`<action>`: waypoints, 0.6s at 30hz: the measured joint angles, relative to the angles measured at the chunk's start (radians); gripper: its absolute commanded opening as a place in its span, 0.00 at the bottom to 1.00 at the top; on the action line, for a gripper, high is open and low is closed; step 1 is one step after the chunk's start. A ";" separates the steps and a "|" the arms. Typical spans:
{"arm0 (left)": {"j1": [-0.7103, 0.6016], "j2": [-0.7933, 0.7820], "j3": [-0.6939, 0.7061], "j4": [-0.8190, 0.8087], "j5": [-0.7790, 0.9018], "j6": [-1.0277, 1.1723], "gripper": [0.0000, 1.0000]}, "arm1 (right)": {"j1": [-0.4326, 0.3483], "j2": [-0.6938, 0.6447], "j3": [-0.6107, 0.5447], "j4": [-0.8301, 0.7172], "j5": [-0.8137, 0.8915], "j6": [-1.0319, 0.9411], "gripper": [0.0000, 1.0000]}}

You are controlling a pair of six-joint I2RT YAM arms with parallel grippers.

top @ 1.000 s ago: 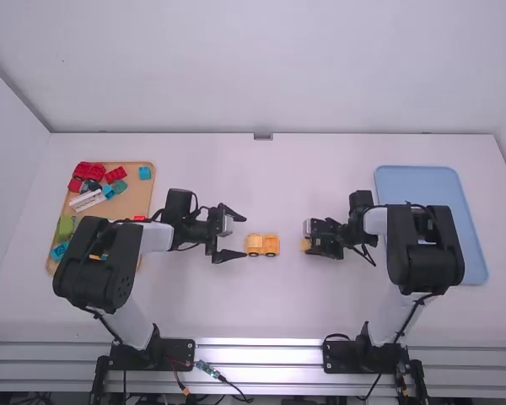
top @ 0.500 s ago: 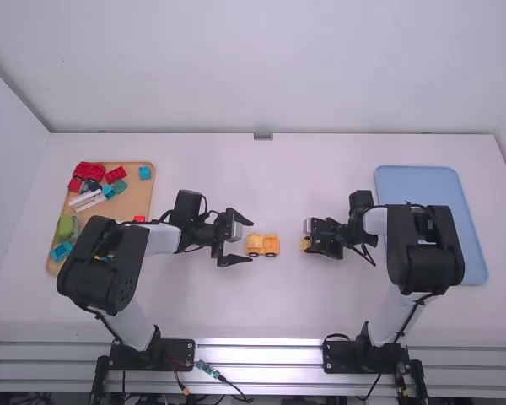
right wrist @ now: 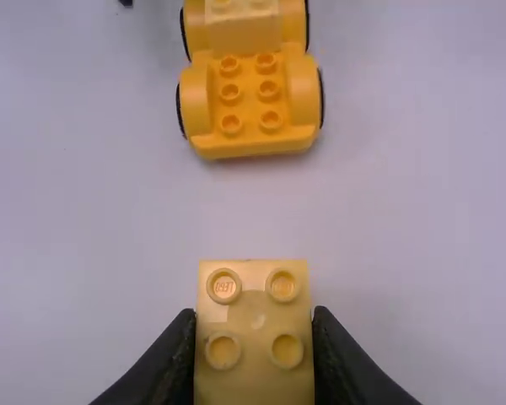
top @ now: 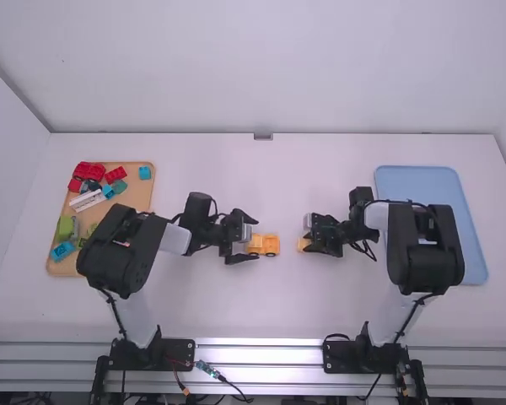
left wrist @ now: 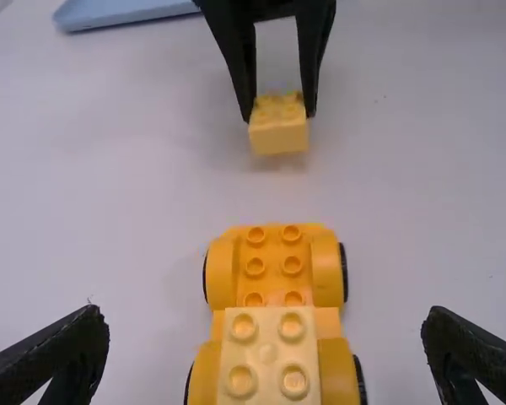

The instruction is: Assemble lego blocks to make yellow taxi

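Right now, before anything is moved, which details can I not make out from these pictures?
- High view: part of the blue tray, behind the right arm.
- High view: part of the wooden tray, behind the left arm.
- Left wrist view: one end of the wheeled vehicle, cut off by the bottom edge.
- Right wrist view: the held block's gripped sides, covered by the right tool.

No legible text or numbers.

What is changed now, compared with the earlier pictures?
The open left gripper has moved rightward in the high view, now reaching around the near end of the yellow car. The right gripper has newly closed on its yellow block. The car stayed put.
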 measured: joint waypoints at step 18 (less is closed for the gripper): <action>-0.039 0.150 0.026 0.064 -0.024 -0.047 0.85 | 0.148 0.000 0.061 -0.002 -0.073 0.062 0.12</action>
